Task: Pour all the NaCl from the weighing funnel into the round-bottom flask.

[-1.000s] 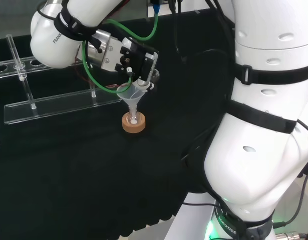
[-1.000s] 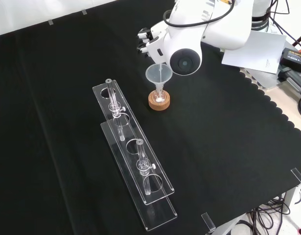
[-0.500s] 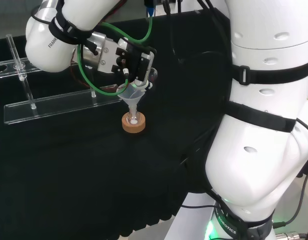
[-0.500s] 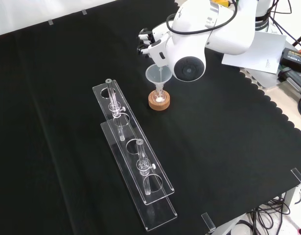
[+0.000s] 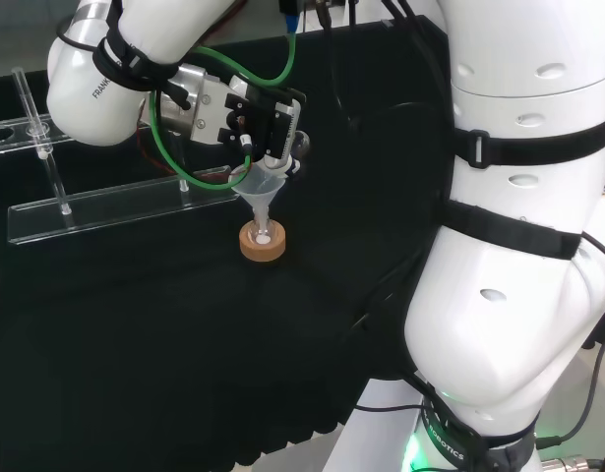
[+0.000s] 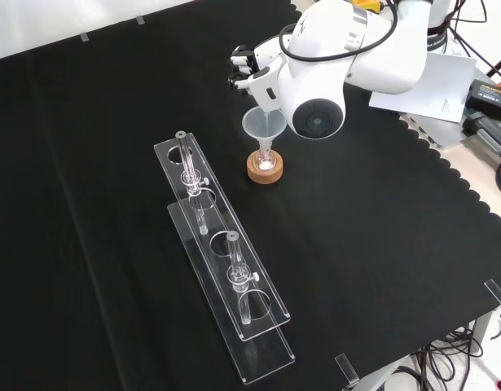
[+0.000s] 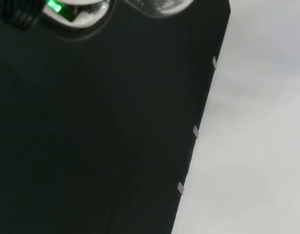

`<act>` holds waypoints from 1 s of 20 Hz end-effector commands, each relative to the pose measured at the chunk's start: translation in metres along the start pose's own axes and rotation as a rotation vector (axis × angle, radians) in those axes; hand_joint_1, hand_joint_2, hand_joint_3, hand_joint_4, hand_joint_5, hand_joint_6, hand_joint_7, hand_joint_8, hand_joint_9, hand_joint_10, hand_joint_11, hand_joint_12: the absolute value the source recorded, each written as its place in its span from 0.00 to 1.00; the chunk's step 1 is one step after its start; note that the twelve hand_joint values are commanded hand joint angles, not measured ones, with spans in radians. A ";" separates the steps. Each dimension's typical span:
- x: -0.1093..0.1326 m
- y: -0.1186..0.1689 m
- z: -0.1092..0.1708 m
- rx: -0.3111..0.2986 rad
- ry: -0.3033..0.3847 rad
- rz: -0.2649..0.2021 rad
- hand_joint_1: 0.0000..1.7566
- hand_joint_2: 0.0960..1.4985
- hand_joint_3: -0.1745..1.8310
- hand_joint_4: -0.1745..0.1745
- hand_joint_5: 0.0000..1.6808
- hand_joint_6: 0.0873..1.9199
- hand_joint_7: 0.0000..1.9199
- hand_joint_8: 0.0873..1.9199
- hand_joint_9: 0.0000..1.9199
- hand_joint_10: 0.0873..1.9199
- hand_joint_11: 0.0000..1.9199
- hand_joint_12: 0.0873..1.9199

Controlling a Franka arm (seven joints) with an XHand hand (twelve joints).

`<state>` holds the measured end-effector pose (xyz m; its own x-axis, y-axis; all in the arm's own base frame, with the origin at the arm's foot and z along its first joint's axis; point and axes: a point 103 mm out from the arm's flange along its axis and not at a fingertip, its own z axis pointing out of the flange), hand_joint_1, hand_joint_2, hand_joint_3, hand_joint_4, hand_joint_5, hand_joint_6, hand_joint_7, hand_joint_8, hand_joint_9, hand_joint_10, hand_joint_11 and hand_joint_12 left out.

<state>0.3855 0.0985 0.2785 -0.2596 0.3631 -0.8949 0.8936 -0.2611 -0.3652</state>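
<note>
A small round-bottom flask (image 5: 264, 236) (image 6: 265, 162) stands on a cork ring (image 5: 262, 246) (image 6: 265, 170), with white powder in its bottom. A clear plastic funnel (image 5: 259, 185) (image 6: 263, 125) sits in its neck. My hand (image 5: 267, 120) (image 6: 248, 68) hovers just above that funnel, fingers curled round a small clear glass piece, the weighing funnel (image 5: 293, 148) (image 7: 157, 4), tipped with its thin stem (image 6: 270, 119) pointing down into the funnel's mouth. Whether any powder is left in it is too small to tell.
Clear acrylic racks (image 5: 115, 208) (image 6: 226, 262) holding thin glass tubes stand left of the flask in the front view. Paper sheets (image 6: 419, 83) lie past the cloth's scalloped edge at the front view's upper right. The arm's big white links (image 5: 518, 246) fill the head view's right.
The arm's upper link has shifted slightly left in the head view, the hand staying over the funnel. Flask, funnel and racks have not moved.
</note>
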 end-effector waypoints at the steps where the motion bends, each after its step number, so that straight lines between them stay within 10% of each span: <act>1: -0.001 -0.001 -0.002 -0.005 -0.007 -0.001 0.63 0.46 0.36 1.00 0.72 0.36 0.32 0.30 0.53 0.08 0.46 0.49; 20: 0.004 -0.003 -0.007 0.030 -0.056 0.001 0.63 0.46 0.36 1.00 0.72 0.36 0.31 0.30 0.53 0.08 0.46 0.49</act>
<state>0.3846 0.1060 0.2778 -0.2756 0.3180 -0.9071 0.8857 -0.2828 -0.3682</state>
